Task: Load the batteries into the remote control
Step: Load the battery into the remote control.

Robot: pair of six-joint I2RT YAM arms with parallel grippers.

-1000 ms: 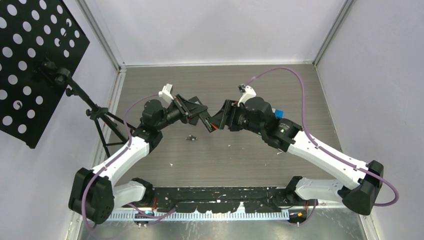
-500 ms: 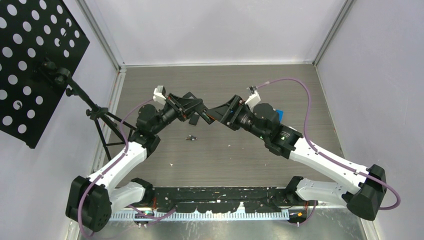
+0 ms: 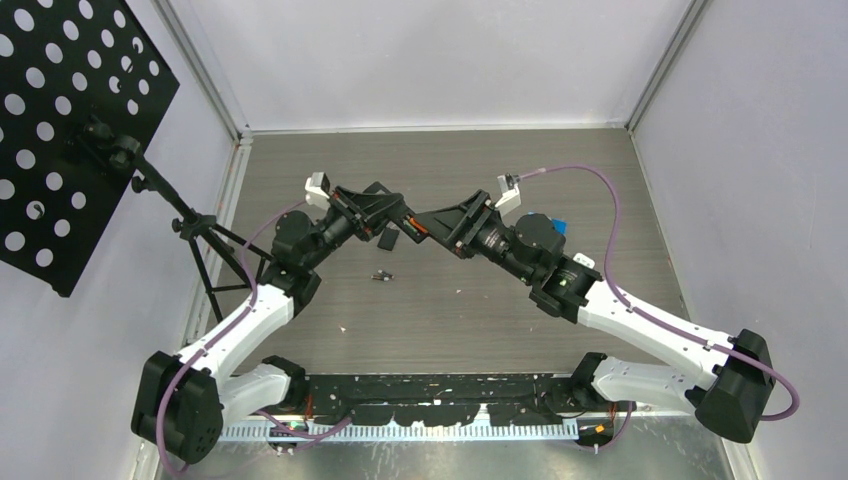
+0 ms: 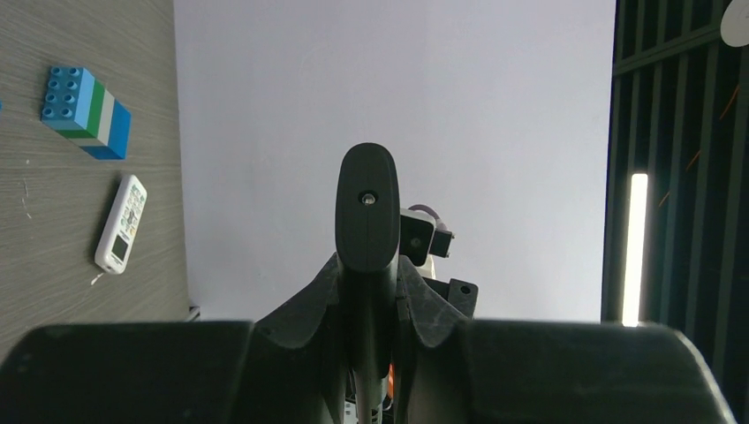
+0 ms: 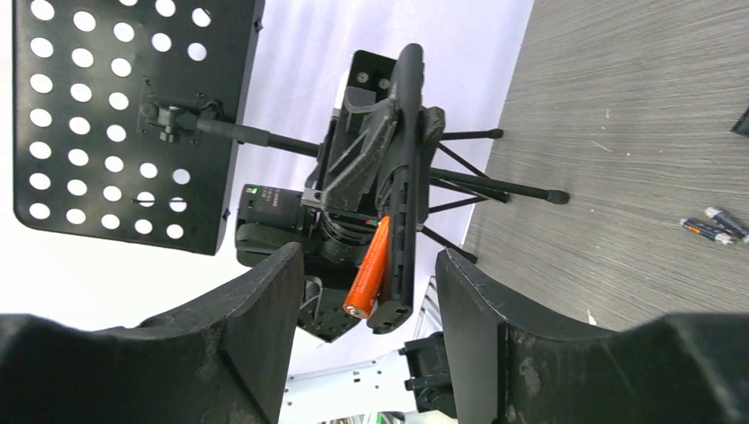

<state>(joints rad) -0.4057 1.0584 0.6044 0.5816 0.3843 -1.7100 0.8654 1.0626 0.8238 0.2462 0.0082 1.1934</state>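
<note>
I hold the black remote (image 4: 368,212) in the left claw (image 3: 380,213), pinched edge-on and lifted off the counter (image 3: 480,300), its long axis pointing across at the right claw (image 3: 432,224). The right claw is spread wide and carries nothing. In the right wrist view its two fingers frame the remote's near end dead centre. The orange battery (image 5: 369,265) sits tilted in the remote's bay, with the end facing the right claw sticking up out of it. It is not fully seated in the bay. So the key relation is that the battery sits straight ahead of the open right claw, end-on and just beyond the fingertips. I judge the right arm is the one to push or nudge it, since the left is busy holding. Two dark batteries (image 5: 711,225) lie together on the counter, below and on the near side of both claws, roughly under the left one. A white handset (image 4: 121,223) and a blue-green block (image 4: 86,113) lie well apart toward the right arm. The handset shows a small screen and buttons, but its print is too small to read. No brand is legible on the batteries or the remote.
</note>
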